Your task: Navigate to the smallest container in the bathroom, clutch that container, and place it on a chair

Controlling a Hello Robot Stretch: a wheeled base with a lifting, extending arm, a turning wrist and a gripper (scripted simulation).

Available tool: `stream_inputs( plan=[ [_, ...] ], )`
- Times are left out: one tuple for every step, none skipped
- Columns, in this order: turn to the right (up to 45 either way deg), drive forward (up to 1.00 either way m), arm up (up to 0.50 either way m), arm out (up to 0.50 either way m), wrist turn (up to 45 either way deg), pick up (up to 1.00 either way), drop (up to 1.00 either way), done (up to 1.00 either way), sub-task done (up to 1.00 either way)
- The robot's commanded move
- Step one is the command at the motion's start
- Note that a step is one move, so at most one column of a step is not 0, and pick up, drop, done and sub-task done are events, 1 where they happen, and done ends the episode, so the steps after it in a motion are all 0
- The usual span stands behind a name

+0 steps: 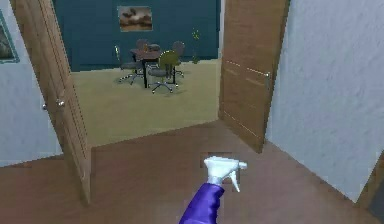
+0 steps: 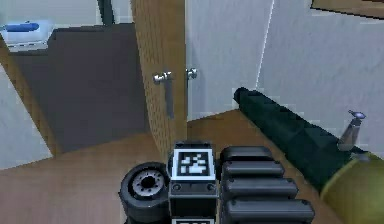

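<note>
One purple spray bottle [image 1: 218,190], probably your container, pokes up at the forward view's bottom edge, white trigger head on top. It's carried, not set down. Your gripper [image 2: 148,190] sits low in the arm side view beside the marker square [image 2: 195,164]. Its far end is unreadable, but it holds the spray bottle. Looks like the carry-to-chair step. Several chairs [image 1: 166,68] ring a small table [image 1: 148,55] in the room past the open doors [image 1: 250,70]. Next, drive straight through the doorway, keep clear of both leaves, and stop beside a chair with the arm side toward it.
</note>
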Motion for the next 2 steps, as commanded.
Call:
stream_inputs(
  plan=[
    [0.0,1.00,0.00,0.00,0.0,0.00,0.00,0.00,0.00],
    [-9.0,0.00,0.00,0.00,0.0,0.00,0.00,0.00,0.00]
  ],
)
